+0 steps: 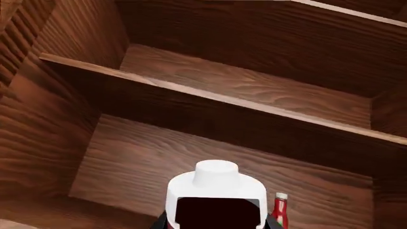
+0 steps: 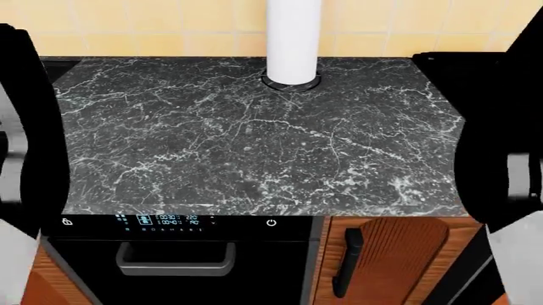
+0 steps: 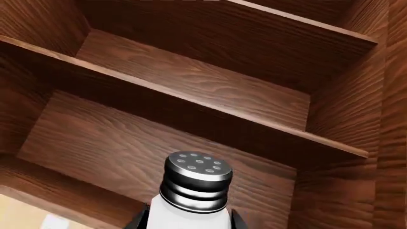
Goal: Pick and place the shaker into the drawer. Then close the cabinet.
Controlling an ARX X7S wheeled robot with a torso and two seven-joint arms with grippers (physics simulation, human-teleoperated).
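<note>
While the right claw (image 3: 186, 224) pinches the shaker (image 3: 194, 191) in front of brown wood shelves (image 3: 190, 95), the left claw (image 1: 216, 224) grips a white bottle (image 1: 216, 195) beside a small red bottle (image 1: 280, 210). No drawer shows; the dark tabletop (image 2: 254, 140) is bare but for a white paper towel roll.

shaker (image 3: 194, 191) white, steel cap | counter (image 2: 254, 140) black, white-veined

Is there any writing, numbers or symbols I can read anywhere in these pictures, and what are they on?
Oven control panel, head view: lit blue digits and a row of small marks, too small to read.
Same panel: a padlock sign and a power sign.
Small red bottle, left wrist view: label too blurred to read.
Shaker: no text.
</note>
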